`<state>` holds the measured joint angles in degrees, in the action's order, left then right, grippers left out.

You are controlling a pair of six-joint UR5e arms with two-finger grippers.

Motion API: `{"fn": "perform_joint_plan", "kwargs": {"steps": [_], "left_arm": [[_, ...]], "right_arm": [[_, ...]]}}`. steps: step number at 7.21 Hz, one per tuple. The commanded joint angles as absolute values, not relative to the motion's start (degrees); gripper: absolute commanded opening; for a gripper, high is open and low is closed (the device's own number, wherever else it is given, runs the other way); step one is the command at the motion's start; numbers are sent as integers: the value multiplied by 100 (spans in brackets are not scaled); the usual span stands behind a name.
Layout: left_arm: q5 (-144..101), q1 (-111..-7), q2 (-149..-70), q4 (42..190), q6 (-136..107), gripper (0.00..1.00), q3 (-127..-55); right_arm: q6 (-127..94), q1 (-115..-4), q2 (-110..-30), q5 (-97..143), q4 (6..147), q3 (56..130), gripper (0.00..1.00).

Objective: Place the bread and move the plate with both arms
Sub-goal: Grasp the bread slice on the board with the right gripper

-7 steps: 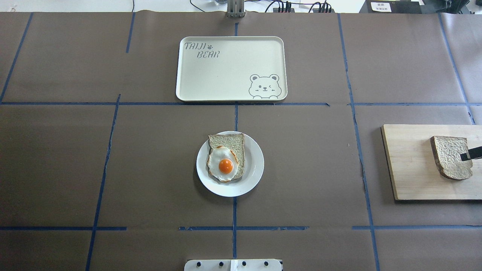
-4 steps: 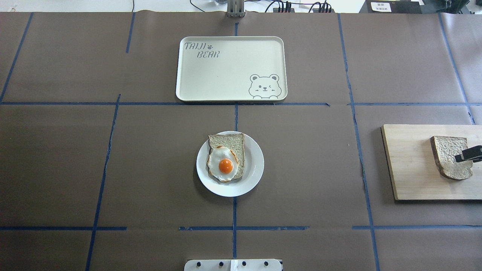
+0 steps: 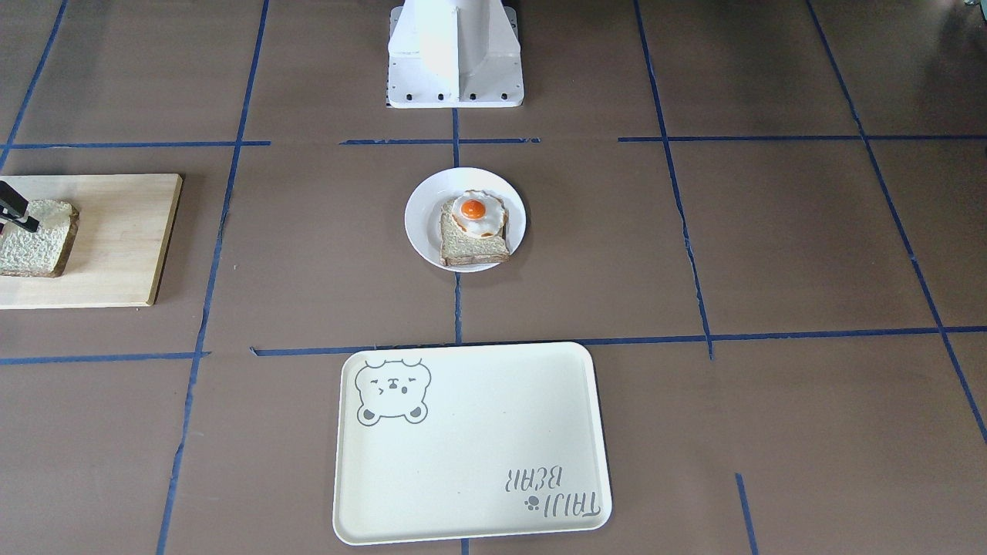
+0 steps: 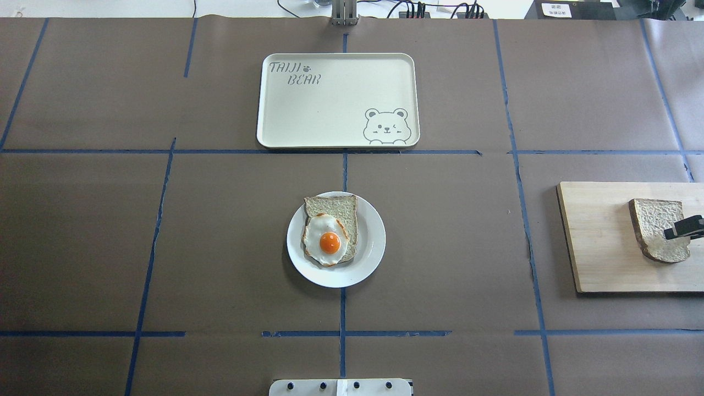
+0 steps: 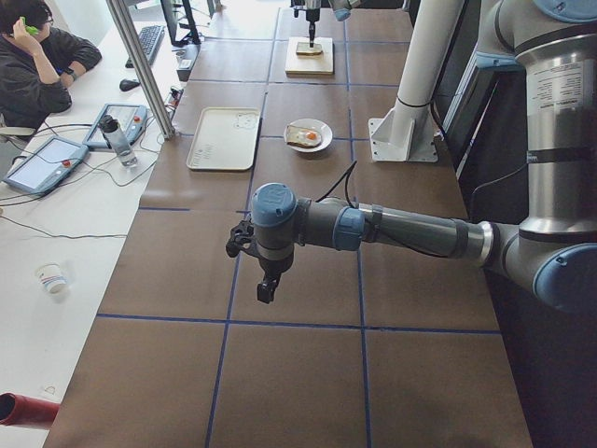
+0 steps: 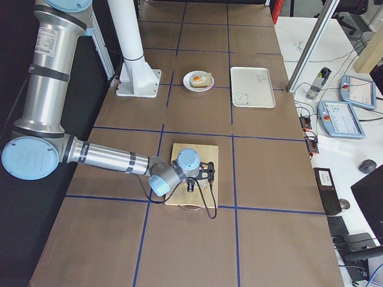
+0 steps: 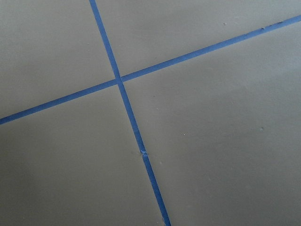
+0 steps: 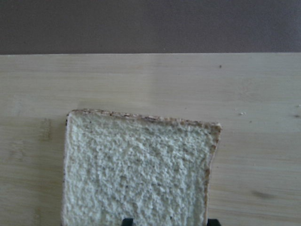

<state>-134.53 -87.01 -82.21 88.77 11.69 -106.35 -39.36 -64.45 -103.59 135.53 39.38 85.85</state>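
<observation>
If looking down from overhead, find the bread lying flat on a wooden board at the robot's right end of the table. Directly over that slice, reaching in from the table's edge: the right gripper. From its wrist camera, see only two black fingertips, spread apart, one above the crumb, the other by the crust, clamped on nothing. Cannot tell whether touching the slice.

Well apart from the board, at the table's middle: the plate, small, round and white, carrying a second slice topped with a fried egg. Beyond the plate, away from the robot and not touching it: a cream tray with a bear drawing.

Far off at the opposite end, over brown paper crossed by blue tape lines: the left gripper, near none of these things. Seen only from the side camera, so cannot tell whether spread or closed.
</observation>
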Motion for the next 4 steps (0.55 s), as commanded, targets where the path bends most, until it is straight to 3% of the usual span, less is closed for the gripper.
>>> {"fn": "perform_joint_plan", "kwargs": {"steps": [1,3,4], "left_arm": [[-13447,-8701,-8227,8877,1169,100,-10617],[-13447,-8701,-8244,8877,1169,100,-10617],[-13447,-8701,-8253,8877,1169,100,-10626]], "right_arm": [[-3929,-6434,-10397,13483,3937,8578,22],[-3911,-6407,-10441,13316,3937,8578,2],[-3876,-6381,-10459,13307,3937,8578,0]]}}
